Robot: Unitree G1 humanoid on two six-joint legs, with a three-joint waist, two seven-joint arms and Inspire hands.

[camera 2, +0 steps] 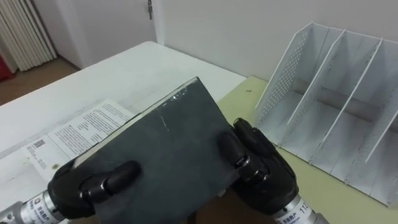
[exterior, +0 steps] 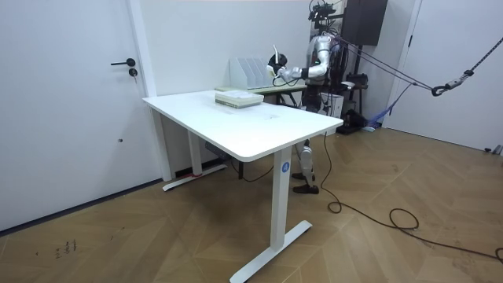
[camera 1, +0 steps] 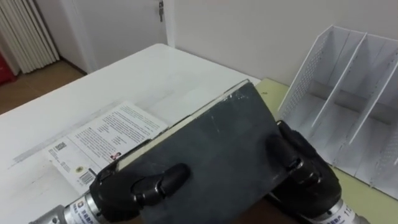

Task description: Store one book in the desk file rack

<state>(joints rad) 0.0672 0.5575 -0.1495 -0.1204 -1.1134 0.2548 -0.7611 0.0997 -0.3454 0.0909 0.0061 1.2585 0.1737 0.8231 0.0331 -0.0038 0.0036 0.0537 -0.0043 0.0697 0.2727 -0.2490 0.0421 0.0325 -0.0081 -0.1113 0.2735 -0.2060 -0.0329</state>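
Together, left hand and right hand fingers clasp one dark book near one white rack.

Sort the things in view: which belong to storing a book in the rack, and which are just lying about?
Job: dark book, gripped by left hand and right hand; white file rack.
Lying about: white printed book, flat on the white table.

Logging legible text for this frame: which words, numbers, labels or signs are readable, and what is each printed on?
No text can be read.
white book on the table: paragraphs and small codes, too small to read.
dark book held by the left hand and right hand: no print on the cover.
file rack: no label.
blue sticker on the table leg: too small to read.
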